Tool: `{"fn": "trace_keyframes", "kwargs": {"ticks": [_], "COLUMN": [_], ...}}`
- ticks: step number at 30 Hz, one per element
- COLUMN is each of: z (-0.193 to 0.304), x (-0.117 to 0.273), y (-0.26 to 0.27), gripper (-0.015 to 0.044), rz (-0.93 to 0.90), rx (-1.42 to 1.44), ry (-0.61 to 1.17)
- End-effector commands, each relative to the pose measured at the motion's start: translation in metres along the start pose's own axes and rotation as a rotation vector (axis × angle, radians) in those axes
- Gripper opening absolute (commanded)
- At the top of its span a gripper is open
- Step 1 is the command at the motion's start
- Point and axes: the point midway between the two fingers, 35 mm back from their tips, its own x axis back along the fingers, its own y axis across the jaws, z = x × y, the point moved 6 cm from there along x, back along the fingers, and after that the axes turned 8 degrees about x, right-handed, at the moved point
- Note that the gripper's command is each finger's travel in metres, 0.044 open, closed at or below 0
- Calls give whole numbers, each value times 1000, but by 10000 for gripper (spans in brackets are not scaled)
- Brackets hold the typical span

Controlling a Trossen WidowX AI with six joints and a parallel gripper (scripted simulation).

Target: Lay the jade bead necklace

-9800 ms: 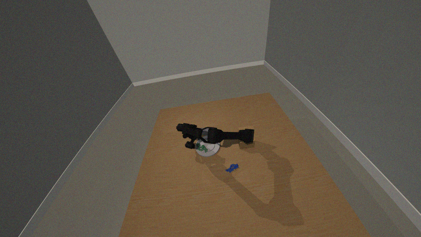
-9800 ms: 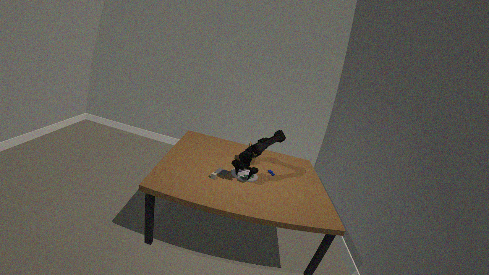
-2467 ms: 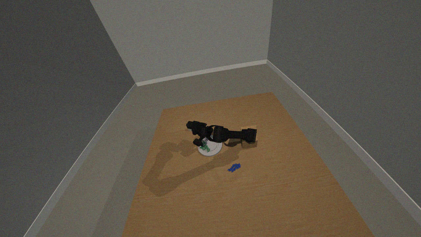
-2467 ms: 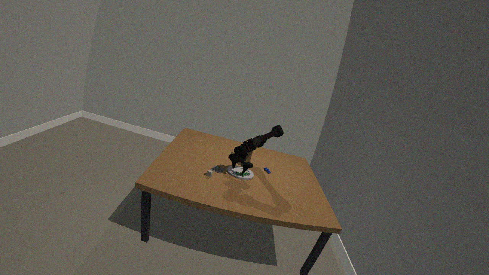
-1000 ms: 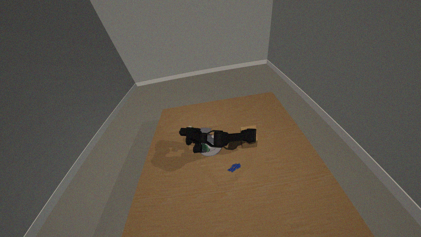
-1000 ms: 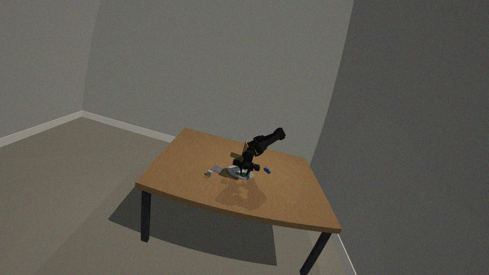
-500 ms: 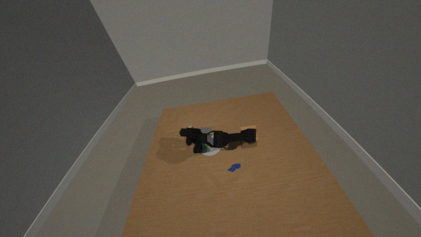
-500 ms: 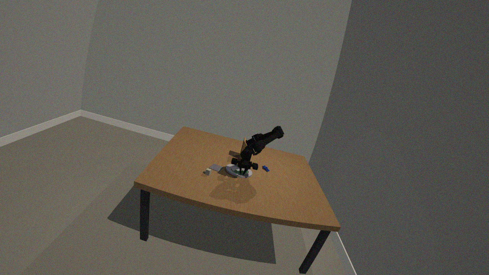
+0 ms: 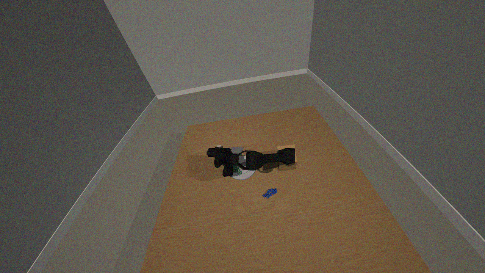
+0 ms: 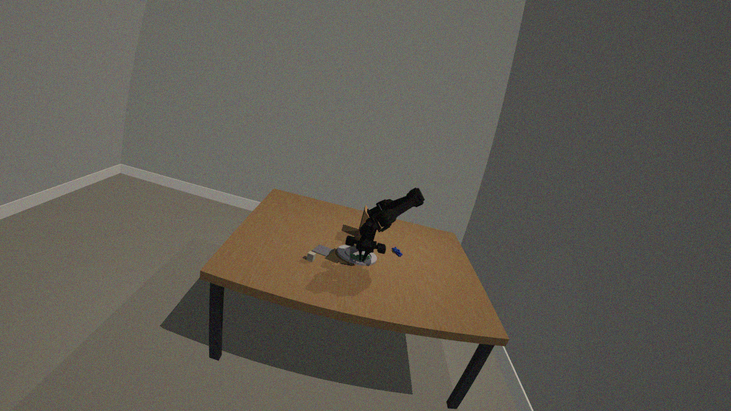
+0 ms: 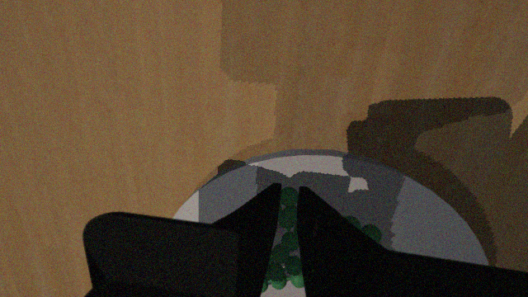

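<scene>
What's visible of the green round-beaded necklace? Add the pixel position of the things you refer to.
The green round-beaded necklace [image 9: 239, 171] [image 10: 369, 257] [image 11: 292, 265] lies bunched, its beads dark and smooth-looking, over the round pale-grey board [image 9: 245, 172] [image 10: 373, 260] [image 11: 437, 223]. Some beads sit between the nearly closed fingertips of the black gripper [image 9: 233, 169] [image 10: 361, 257] [image 11: 289, 188]; others show beside one finger. The rest is hidden.

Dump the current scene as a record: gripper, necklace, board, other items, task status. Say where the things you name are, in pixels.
gripper [image 9: 227, 169] [image 10: 362, 259] [image 11: 289, 193]: shut on part of the jade bead necklace
jade bead necklace [image 9: 239, 171] [image 10: 368, 257] [image 11: 288, 216]: bunched, some beads outside the fingers
round bead board [image 9: 249, 174] [image 10: 373, 260] [image 11: 437, 227]: on table [image 9: 271, 230] [image 10: 424, 291] [image 11: 82, 103], under the gripper
blue beads [image 9: 269, 193] [image 10: 397, 251]: on table, off the board
small pale block [image 9: 219, 146] [image 10: 311, 256]: on table, off the board
task: unfinished, necklace not laid round the groove
</scene>
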Motion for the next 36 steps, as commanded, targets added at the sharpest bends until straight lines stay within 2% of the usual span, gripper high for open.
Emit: {"fn": "trace_keyframes", "kwargs": {"ticks": [1, 14, 36], "z": [0, 3, 60], "x": [0, 9, 10], "y": [0, -3, -47], "gripper": [0, 0, 0], "rz": [0, -3, 7], "rx": [0, -9, -12], "ry": [0, 0, 2]}}
